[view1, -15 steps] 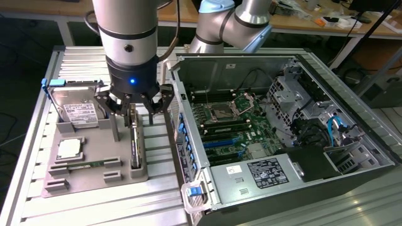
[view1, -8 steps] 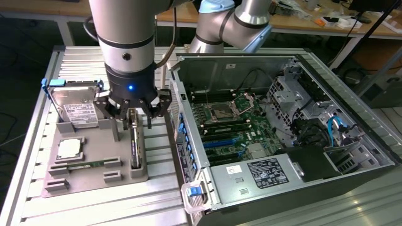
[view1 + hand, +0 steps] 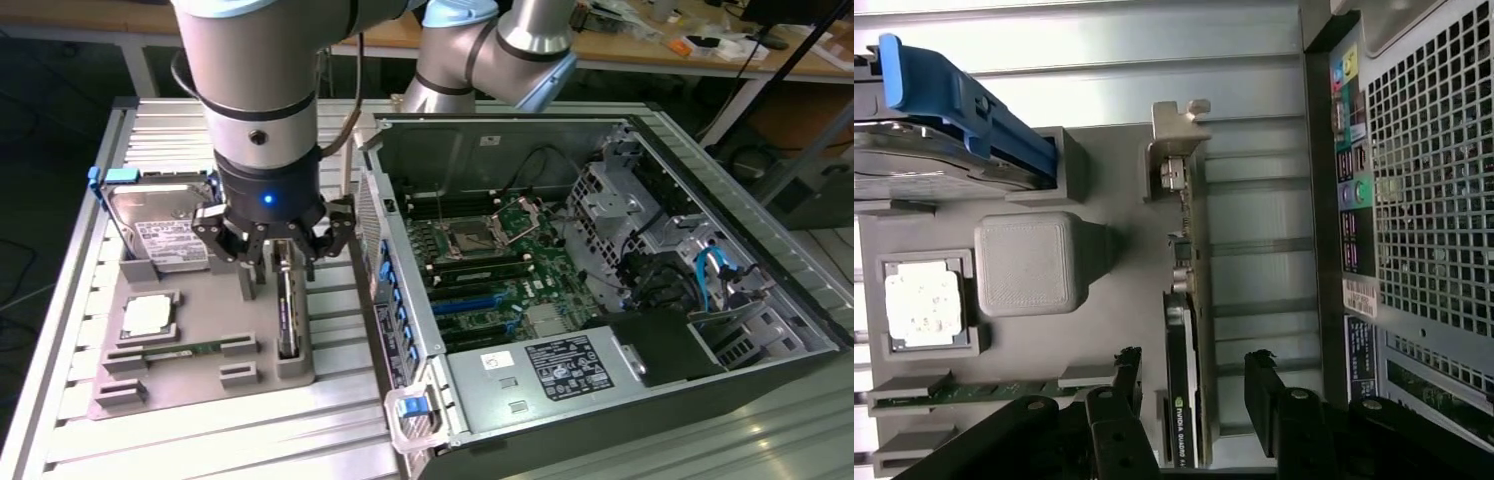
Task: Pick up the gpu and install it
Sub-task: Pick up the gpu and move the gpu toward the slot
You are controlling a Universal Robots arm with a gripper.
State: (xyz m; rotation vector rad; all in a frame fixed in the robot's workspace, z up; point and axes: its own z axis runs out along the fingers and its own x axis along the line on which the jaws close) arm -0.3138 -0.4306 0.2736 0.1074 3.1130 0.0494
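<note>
1. Gpu (image 3: 1184, 410), a thin green circuit card with a black cooler and a long silvery end bracket, stands on its edge in a slot of the grey plastic holder tray (image 3: 200, 375). The tray sits on the ribbed metal surface (image 3: 200, 440), just beside the open grey computer case (image 3: 534, 150).
2. The black claw (image 3: 283, 262) hangs over the card, spread open with a finger on either side, holding nothing.
3. If it closes off-centre, I reckon one finger meets the card first and tilts it in the slot.
4. A squeeze on the cooler rather than the board could slip, or strain the fan.
5. A crooked lift could jam the bracket end against the tray's upright post.
6. The case wall is near, and a careless swing that way could knock the card against it.
</note>
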